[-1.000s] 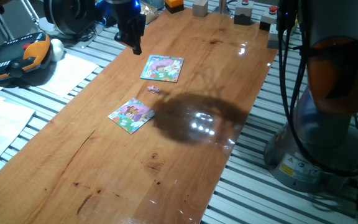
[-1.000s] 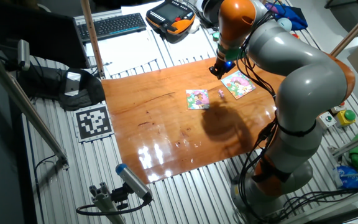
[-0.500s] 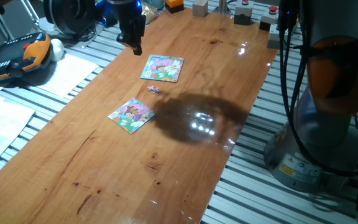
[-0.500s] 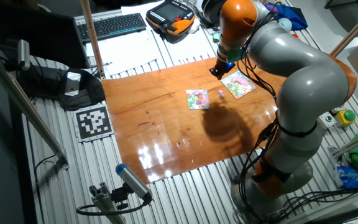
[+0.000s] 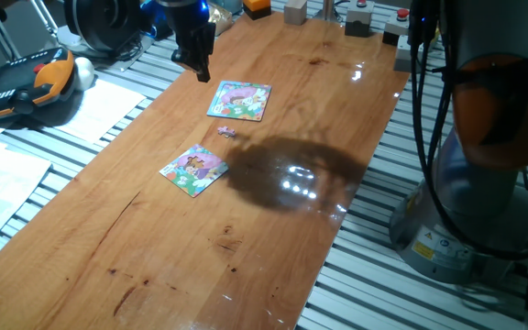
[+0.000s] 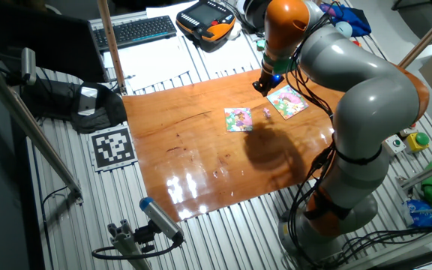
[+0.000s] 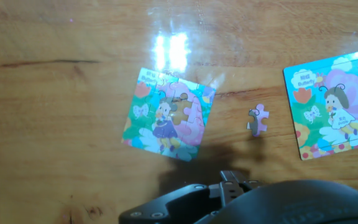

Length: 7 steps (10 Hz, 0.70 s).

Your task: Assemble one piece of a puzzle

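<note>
The piece (image 5: 226,130) lies flat on the wooden table between two square boards. The puzzle (image 5: 194,170), purple, pink and yellow with pale green edges, lies nearer the camera. In the hand view the puzzle (image 7: 168,115) shows a bare gap near its middle, and the piece (image 7: 257,119) lies to its right. My gripper (image 5: 198,66) hangs above the table's far left edge, well apart from both and holding nothing. It also shows in the other fixed view (image 6: 262,84). Its fingers are dark and seen from the side, so their spacing is unclear.
The other square board (image 5: 239,99), pink above and green-white below, lies just right of the gripper. A teach pendant (image 5: 21,87) and papers (image 5: 99,108) lie left of the table. Boxes and buttons (image 5: 374,20) stand at the far end. The arm's base (image 5: 484,183) is at the right.
</note>
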{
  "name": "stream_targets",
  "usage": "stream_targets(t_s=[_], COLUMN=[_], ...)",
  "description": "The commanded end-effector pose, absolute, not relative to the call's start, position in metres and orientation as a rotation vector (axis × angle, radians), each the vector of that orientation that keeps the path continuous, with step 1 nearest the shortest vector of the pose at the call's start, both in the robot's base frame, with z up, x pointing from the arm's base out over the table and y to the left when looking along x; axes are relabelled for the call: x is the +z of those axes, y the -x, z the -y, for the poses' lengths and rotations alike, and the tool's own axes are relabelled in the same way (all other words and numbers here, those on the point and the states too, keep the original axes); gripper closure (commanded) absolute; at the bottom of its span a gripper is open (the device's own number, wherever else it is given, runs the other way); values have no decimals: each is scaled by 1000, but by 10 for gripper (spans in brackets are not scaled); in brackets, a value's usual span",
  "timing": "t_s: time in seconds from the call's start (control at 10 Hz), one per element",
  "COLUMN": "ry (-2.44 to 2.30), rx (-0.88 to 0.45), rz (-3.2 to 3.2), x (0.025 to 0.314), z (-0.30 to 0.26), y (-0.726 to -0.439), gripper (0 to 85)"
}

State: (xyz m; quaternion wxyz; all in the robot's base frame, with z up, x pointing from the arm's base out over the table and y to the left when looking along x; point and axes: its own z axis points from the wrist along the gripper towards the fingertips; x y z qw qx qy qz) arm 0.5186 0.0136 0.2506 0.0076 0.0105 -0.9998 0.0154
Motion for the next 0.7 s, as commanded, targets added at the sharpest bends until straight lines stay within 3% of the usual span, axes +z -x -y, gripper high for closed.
stream_targets(t_s=[0.0, 0.6], ry=[-11, 20], rx=[51, 73], rz=[3148, 3183], x=[250, 247], z=[-14, -12], y=[-518, -518], gripper=[850, 850])
